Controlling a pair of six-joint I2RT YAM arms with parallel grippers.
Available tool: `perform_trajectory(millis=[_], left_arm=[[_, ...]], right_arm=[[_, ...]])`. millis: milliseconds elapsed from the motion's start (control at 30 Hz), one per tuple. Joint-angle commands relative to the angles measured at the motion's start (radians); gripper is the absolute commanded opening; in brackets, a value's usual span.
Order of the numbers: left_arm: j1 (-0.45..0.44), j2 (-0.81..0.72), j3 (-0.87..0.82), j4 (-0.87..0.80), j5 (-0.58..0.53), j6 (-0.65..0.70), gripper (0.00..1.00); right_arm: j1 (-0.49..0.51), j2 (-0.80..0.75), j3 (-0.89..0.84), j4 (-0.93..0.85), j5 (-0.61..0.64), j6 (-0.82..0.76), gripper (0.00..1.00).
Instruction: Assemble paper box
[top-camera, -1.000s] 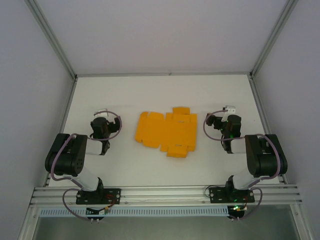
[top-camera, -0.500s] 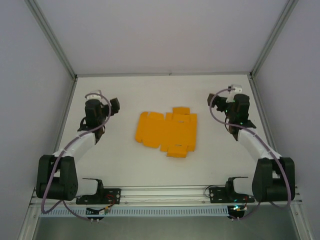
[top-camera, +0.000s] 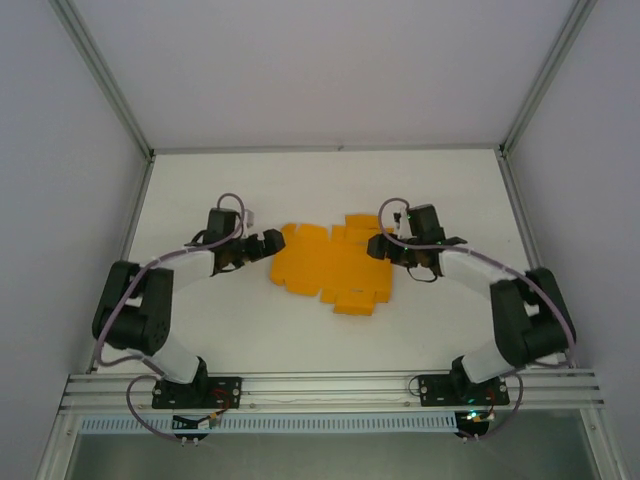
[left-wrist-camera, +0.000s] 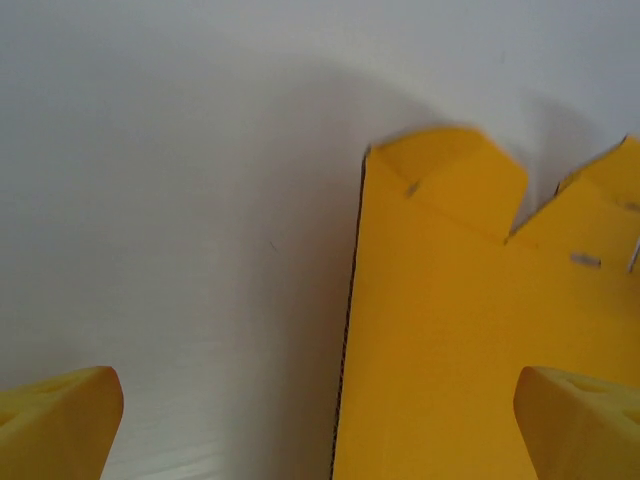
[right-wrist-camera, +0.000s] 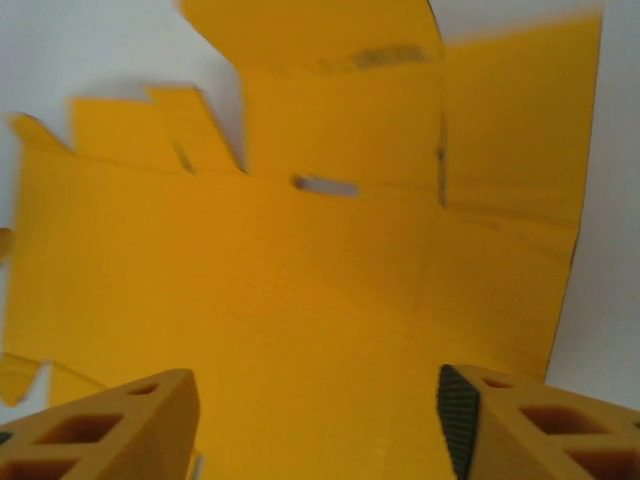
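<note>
Where the table is seen from above, the paper box lies at centre frame as a flat orange-yellow die-cut sheet, flaps spread. The left fingers sit at its left edge; the right fingers sit over its upper right part. In the left wrist view, the left fingers stand wide apart in the lower corners, gripping nothing, with the paper box edge running up between them. In the right wrist view, the right fingers stand partly apart at the bottom of frame over the paper box, no card clamped between them. Contact with the card cannot be determined.
</note>
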Motion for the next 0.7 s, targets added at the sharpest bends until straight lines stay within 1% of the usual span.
perform_trajectory(millis=[0,33,133,300,333,433,567,600,667], left_arm=[[-0.007,0.060,0.034,0.085,0.169,-0.048,0.96],[-0.010,0.074,0.033,0.106,0.187,-0.058,0.95],[-0.023,0.094,0.029,0.144,0.222,-0.068,0.90],[-0.038,0.110,0.022,0.197,0.240,-0.081,0.74],[-0.037,0.110,0.025,0.209,0.244,-0.088,0.68],[-0.038,0.114,0.046,0.215,0.242,-0.102,0.43],[-0.039,0.103,0.055,0.249,0.242,-0.136,0.04],[-0.039,0.093,0.056,0.247,0.235,-0.141,0.00],[-0.036,0.057,0.051,0.249,0.220,-0.146,0.00]], right_arm=[[-0.001,0.094,0.035,0.000,-0.011,0.022,0.59],[-0.002,0.126,0.040,0.005,0.000,0.026,0.57],[-0.004,0.191,0.064,-0.008,0.028,0.043,0.57],[-0.004,0.238,0.058,0.014,0.045,0.051,0.56],[-0.004,0.244,0.058,0.011,0.055,0.050,0.56],[-0.004,0.250,0.064,0.002,0.068,0.037,0.56],[-0.008,0.220,0.075,-0.007,0.076,0.021,0.59],[-0.011,0.201,0.080,-0.017,0.079,0.014,0.60],[-0.020,0.143,0.086,-0.042,0.087,-0.004,0.62]])
